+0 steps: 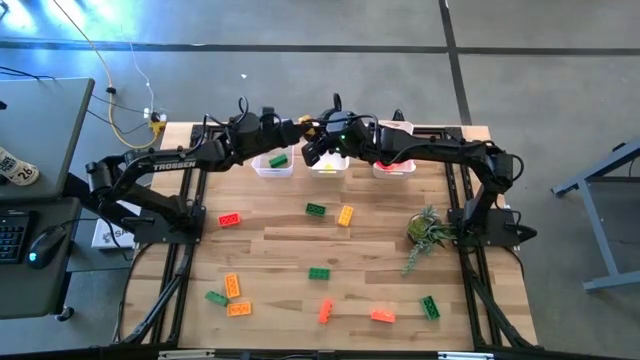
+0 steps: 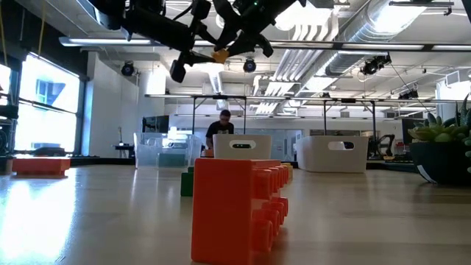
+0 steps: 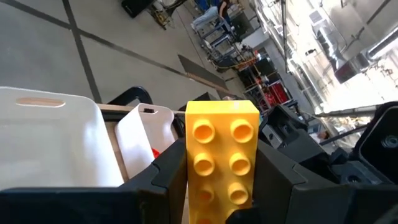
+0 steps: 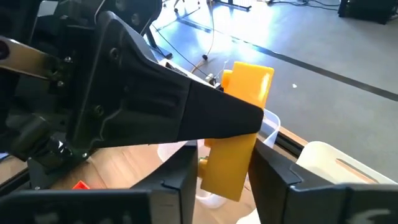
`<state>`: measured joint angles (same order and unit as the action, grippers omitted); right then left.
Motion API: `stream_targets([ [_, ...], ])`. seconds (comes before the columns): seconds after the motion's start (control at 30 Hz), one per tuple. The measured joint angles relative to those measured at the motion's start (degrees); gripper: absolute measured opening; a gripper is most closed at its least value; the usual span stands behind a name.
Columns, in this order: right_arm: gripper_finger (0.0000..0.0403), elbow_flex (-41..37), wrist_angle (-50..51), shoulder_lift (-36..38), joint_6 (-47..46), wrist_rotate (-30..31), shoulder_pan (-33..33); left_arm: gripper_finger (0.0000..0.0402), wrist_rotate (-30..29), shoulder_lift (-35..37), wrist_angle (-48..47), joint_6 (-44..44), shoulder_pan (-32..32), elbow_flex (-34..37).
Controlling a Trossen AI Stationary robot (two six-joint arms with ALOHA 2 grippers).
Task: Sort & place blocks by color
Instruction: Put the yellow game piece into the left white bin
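Observation:
A yellow block (image 3: 222, 149) hangs in the air above the middle bin (image 1: 328, 165) at the table's far edge, with both grippers on it. My left gripper (image 3: 221, 171) reaches it from the left and my right gripper (image 4: 224, 180) from the right. From table height the block (image 2: 219, 55) shows high up between the dark arms. Several green, yellow-orange and red blocks lie flat on the wooden table, among them a red one (image 1: 229, 219), a green one (image 1: 315, 209) and a yellow one (image 1: 345, 214). My left gripper pinches the yellow block between its two fingers by its two long sides (image 3: 193, 174), coming roughly level from the table's left. The studded face points back at the wrist. The block's free end (image 3: 222, 112) juts out past the fingertips, clear of everything below. My right gripper has its two fingers (image 4: 180, 180) on opposite sides of the block's other end (image 4: 225, 168), slanting down from the table's right. One finger of the left gripper (image 4: 205, 118) crosses the block's middle in front. The block hangs clear of the bins.
Three bins stand along the far edge: the left one (image 1: 272, 163) holds a green block, the right one (image 1: 393, 165) something red. A small green plant (image 1: 425, 232) stands at the right. More blocks lie near the front edge (image 1: 325, 311).

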<state>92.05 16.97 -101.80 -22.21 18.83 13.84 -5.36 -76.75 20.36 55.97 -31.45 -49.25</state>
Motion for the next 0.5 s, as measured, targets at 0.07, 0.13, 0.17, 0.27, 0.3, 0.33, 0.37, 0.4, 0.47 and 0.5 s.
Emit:
stream_targets([
  [0.07, 0.0086, 0.01, 0.12, 0.01, -0.36, -0.10, 0.32, 0.0120, -0.05, 0.00, 0.04, 1.34, -0.02, 0.02],
  [0.13, 0.0076, 0.02, 0.54, 0.02, -1.30, -0.84, 0.76, 0.0120, -0.35, -0.02, 0.04, 1.52, -0.03, 0.02],
  [0.17, 0.0072, 0.02, 0.71, 0.02, -1.38, -1.09, 0.90, 0.0120, -0.48, -0.02, 0.07, 1.44, -0.03, 0.02],
  [0.27, 0.0063, 0.04, 0.77, 0.02, -0.87, -1.91, 1.23, 0.0123, -1.39, -0.02, 0.18, 0.56, -0.01, 0.02],
  [0.3, 0.0063, 0.04, 0.75, 0.02, -0.64, -1.97, 1.28, 0.0125, -1.67, -0.02, 0.22, 0.50, 0.01, 0.02],
  [0.33, 0.0062, 0.04, 0.77, 0.02, -0.41, -2.11, 1.41, 0.0127, -2.06, -0.02, 0.24, 0.42, 0.05, 0.02],
  [0.37, 0.0062, 0.04, 0.77, 0.02, -0.29, -2.43, 1.51, 0.0130, -2.58, -0.02, 0.27, 0.05, 0.08, 0.02],
  [0.4, 0.0061, 0.04, 0.74, 0.02, -0.20, -2.65, 1.66, 0.0131, -3.07, -0.02, 0.36, -0.81, 0.08, 0.02],
  [0.47, 0.0061, 0.04, 0.69, -0.04, -0.01, -2.82, 1.92, 0.0131, -4.13, -0.33, 0.68, -2.74, 0.12, 0.02],
  [0.5, 0.0061, 0.04, 1.03, -0.04, -0.01, -2.84, 2.15, 0.0131, -4.57, -0.79, 1.03, -3.13, 0.12, 0.02],
])
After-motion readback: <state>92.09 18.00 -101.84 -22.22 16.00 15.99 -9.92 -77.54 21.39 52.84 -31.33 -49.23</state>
